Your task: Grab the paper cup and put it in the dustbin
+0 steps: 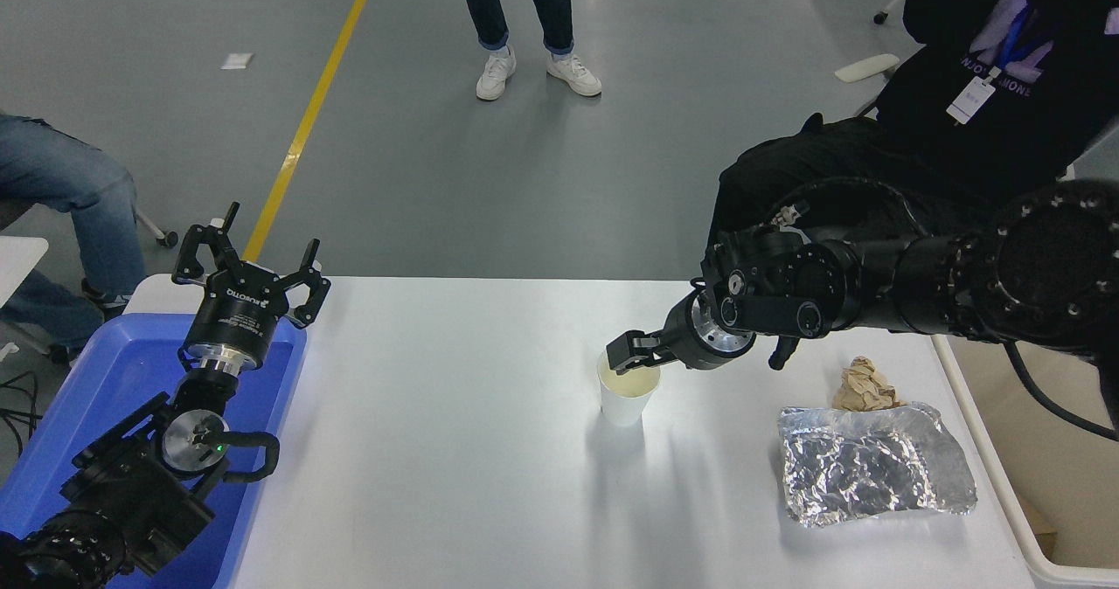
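Parked low over the blue tray (52,449), the left tool (249,261) hangs released, while across the white counter (455,449) the right tool (631,350) hovers open at the paper cup's rim, foil bag (874,475) and paper ball (864,386) lying between it and the dustbin (997,484).

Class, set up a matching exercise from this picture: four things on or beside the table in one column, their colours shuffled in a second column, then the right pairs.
Things
1. paper cup
2. tray
3. foil bag
4. paper ball

Colours
A. silver
B. brown
C. white
D. blue

Pairs: 1-C, 2-D, 3-A, 4-B
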`<state>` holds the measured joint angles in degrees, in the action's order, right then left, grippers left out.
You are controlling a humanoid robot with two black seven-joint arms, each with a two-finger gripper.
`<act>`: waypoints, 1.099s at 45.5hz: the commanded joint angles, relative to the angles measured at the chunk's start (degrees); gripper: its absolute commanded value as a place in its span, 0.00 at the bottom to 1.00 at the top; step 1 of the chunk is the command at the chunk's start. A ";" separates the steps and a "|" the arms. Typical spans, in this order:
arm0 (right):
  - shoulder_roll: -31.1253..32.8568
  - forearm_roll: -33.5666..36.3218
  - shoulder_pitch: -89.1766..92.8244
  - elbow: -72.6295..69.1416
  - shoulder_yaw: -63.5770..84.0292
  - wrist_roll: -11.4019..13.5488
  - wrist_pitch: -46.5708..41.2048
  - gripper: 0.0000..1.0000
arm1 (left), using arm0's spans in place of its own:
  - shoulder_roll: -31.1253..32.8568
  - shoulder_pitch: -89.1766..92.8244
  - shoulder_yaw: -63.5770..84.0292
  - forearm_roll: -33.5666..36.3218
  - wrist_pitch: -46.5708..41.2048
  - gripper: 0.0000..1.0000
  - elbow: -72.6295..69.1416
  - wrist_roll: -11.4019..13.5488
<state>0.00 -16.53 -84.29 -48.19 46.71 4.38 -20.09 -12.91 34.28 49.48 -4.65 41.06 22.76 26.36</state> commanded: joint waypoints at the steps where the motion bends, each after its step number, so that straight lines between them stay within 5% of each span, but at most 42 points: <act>1: 0.00 0.98 3.78 4.77 -0.12 1.86 0.23 0.87 | -0.01 0.00 0.00 -0.01 -0.01 0.98 0.00 0.01; 25: 0.00 1.33 5.18 4.07 -1.27 1.69 -0.30 0.85 | -0.01 0.00 0.00 -0.01 -0.01 0.98 0.00 0.01; 50: 0.00 4.40 5.80 2.66 -3.46 1.60 -2.05 0.01 | -0.01 0.00 0.00 -0.01 -0.01 0.98 0.00 0.01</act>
<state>0.00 -14.34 -78.61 -44.97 43.96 6.06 -20.73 -12.92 34.28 49.48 -4.66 41.04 22.76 26.37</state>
